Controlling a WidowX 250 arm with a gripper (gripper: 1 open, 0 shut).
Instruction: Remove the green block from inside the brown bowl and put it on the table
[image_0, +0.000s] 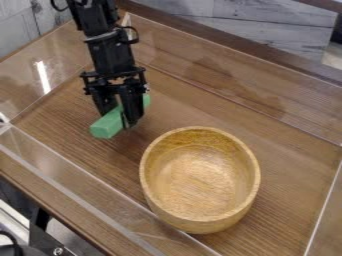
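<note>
The green block is pinched between the black fingers of my gripper, which is shut on it and points steeply down. The block hangs low over the brown wood-grain table, left of the brown bowl; whether its lower end touches the table I cannot tell. The tan wooden bowl stands empty, with its grain showing inside. The middle of the block is hidden behind the fingers.
Clear acrylic walls edge the table along the front and left sides. A pale counter and wall lie beyond the far edge at the top right.
</note>
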